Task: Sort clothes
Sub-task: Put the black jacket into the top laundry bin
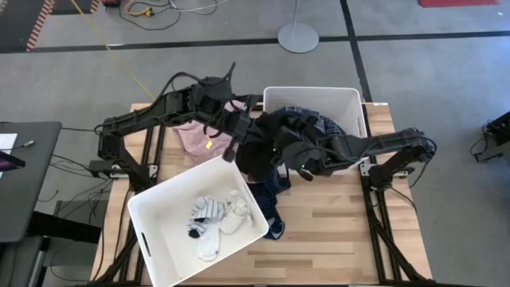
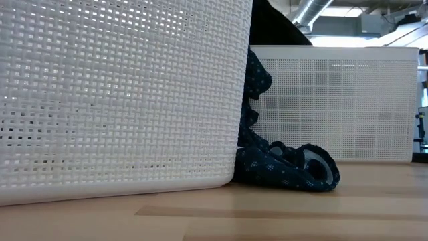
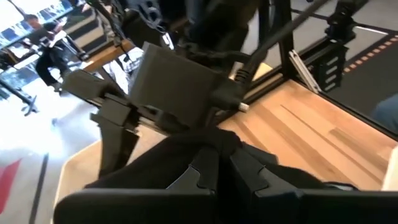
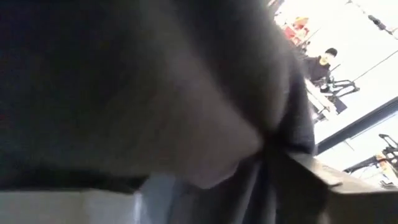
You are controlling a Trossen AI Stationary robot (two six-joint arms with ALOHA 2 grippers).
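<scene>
left arm: yours reaches in from the table's left edge toward the middle, over the pink garment (image 1: 194,137).
left gripper (image 1: 237,135): you have it at the edge of the black garment (image 1: 256,155); fingers (image 3: 193,177) pressed together with black cloth pinched between them in its wrist view, so clenched on the black garment.
pink garment: lies on the table under your left arm, between the two bins.
front bin (image 1: 147,203): tilted white bin at the table's front left; it fills the left of the low view.
socks (image 1: 213,217): small white and striped ones lie inside the front bin.
black garment: held up above table centre, between your two grippers, just behind the front bin's corner.
blue patterned piece (image 2: 284,161): on the table, trails from under the black garment to the front, lying against the front bin's right wall.
back bin (image 1: 355,100): white bin at the table's back, right of centre.
plaid shirt (image 1: 323,121): inside the back bin, partly hidden by your right arm.
right gripper (image 1: 275,147): at the black garment's right side; jaws cannot be told, its wrist view is blocked by dark cloth close up.
right arm: yours comes from the table's right edge across the back bin's front.
</scene>
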